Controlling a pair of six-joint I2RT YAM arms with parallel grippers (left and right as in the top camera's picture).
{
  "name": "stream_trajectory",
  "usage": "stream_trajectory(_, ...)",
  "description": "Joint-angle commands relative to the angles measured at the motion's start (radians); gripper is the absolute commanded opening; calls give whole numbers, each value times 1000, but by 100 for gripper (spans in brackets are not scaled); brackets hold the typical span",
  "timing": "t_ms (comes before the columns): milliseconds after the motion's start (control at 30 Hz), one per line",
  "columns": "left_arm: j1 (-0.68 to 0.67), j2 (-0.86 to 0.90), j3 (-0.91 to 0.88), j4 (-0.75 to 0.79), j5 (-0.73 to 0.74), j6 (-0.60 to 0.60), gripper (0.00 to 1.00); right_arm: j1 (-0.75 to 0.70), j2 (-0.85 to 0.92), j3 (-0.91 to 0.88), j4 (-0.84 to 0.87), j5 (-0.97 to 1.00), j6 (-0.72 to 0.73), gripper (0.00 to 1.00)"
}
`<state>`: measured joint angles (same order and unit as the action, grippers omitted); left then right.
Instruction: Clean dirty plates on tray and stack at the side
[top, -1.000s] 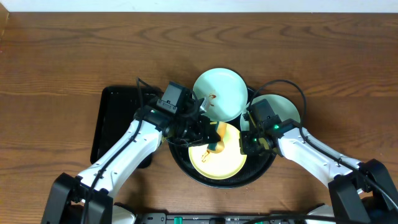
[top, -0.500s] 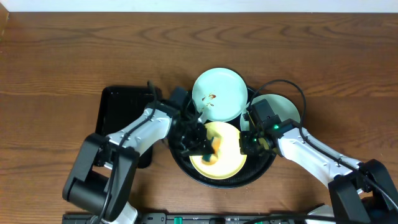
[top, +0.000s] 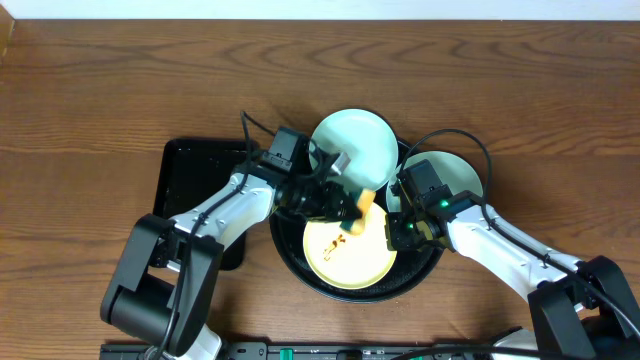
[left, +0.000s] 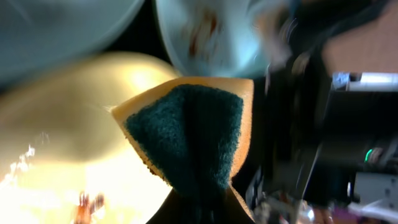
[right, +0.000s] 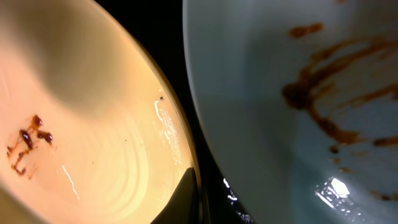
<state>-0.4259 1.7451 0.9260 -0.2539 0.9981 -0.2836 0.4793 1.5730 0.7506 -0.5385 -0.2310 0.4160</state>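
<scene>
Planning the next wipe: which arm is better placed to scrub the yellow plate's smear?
Left: the left gripper holds the sponge over the yellow plate; the right gripper sits at its rim, spongeless.

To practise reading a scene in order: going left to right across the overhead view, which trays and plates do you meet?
Small rectangular black tray → pale yellow round plate → partly hidden pale blue round plate. Left out: the other pale blue plate, directly beyond the yellow one, and the large round black tray under them.
</scene>
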Motion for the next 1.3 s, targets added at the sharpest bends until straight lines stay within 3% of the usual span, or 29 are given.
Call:
stream_trajectory(0,-30,-4,14,30,-115,-124,7,-13,10,5,-28,-47,-29,1)
stream_trajectory(233,-50,-8,48,-178,-279,-124,8,-13,10,5,-80,-113,-45,1)
stream_trajectory(467,-46,-8,193,-562,-637,86,7,-12,10,5,-93,-118,-48,1)
stream_trajectory(667,-61,-7,198,-606,-718,139,7,-13,10,5,-110,-137,-64,1)
stream_trajectory(833,-77,-7,198,-719,-1002,211,7,-13,10,5,-136,-167,-97,1)
stream_trajectory(967,-104,-7,198,-668,-1003,259,7,-13,17,5,-147,-167,-102,1)
stream_trajectory(1100,-183,-7,198,-607,-1059,389,7,-22,18,5,-159,-166,-103,1)
stream_trajectory(1267,-257,-7,197,-607,-1124,419,7,-22,18,5,-169,-166,-80,1)
